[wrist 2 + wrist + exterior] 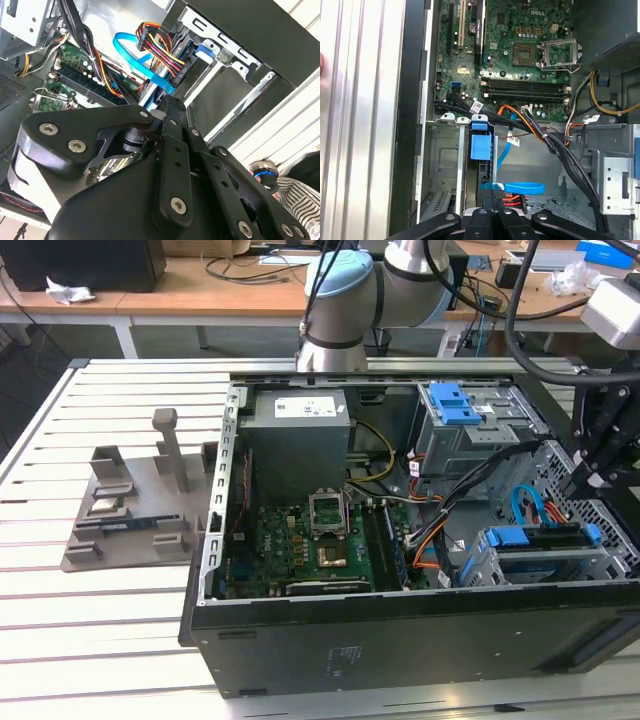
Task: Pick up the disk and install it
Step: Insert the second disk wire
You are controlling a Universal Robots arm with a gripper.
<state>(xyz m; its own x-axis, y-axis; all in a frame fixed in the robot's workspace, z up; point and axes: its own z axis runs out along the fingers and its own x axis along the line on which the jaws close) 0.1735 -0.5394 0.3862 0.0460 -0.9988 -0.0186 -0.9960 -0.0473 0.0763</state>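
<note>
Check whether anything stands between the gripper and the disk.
Nothing visible does: the gripper hangs close above the disk, which sits in the drive cage; a blue cable runs beside them.

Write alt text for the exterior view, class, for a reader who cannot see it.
An open computer case lies on a slatted metal table, its green motherboard exposed. At the exterior view's right, the robot arm's pincer hangs just above a blue-framed disk in the drive cage. A grey parts holder sits at the left.
</note>
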